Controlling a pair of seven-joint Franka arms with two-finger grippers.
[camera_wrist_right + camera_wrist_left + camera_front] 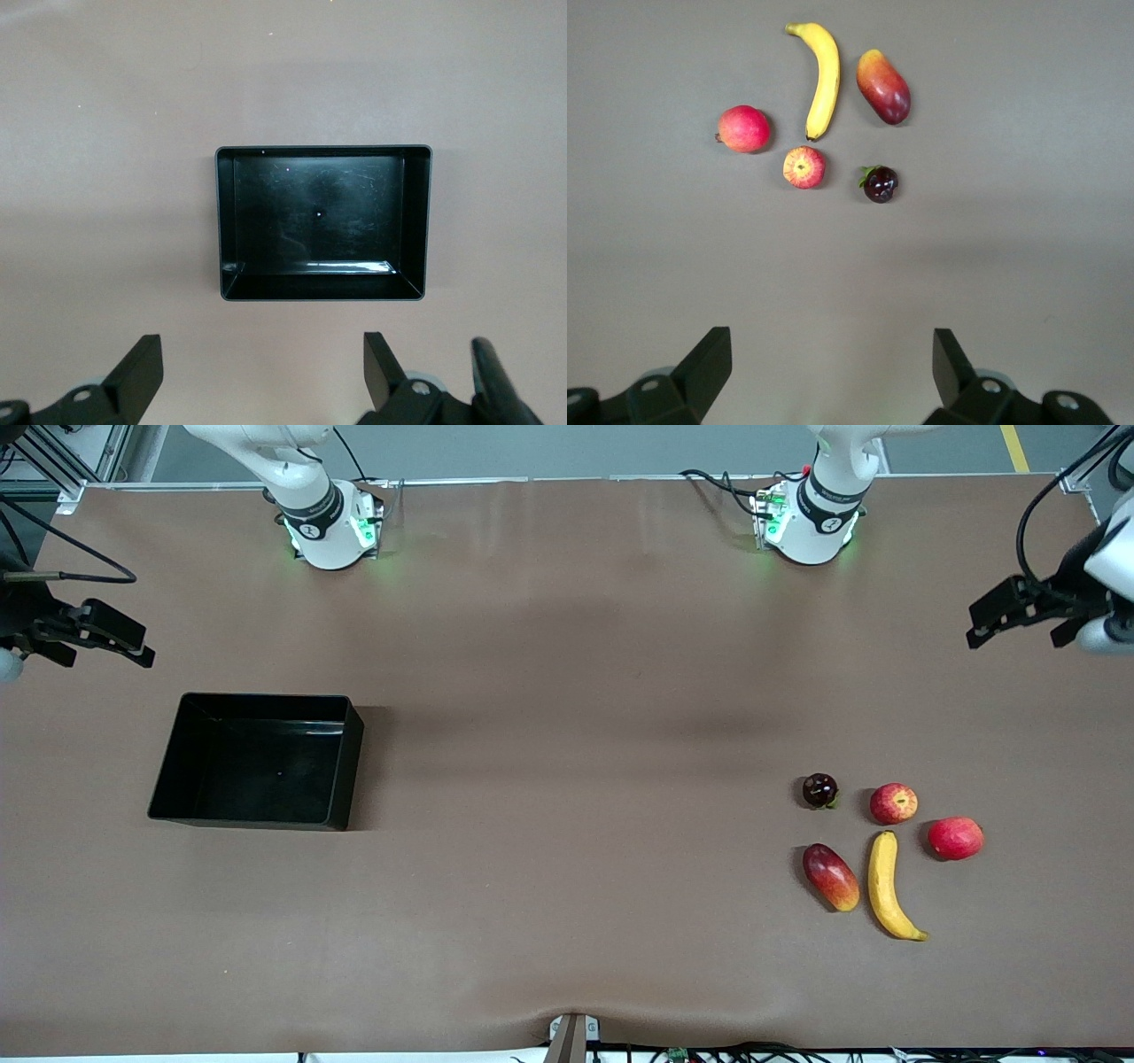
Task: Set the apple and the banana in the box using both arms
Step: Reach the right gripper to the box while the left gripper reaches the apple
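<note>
Front view, one box (190, 766), one banana (886, 886), one apple (893, 803)

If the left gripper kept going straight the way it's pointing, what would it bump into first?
Probably just the bare table. The open left gripper is held high, aimed down at the brown surface short of the fruit. The apple is the closest task fruit ahead, though depth is hard to judge.
</note>
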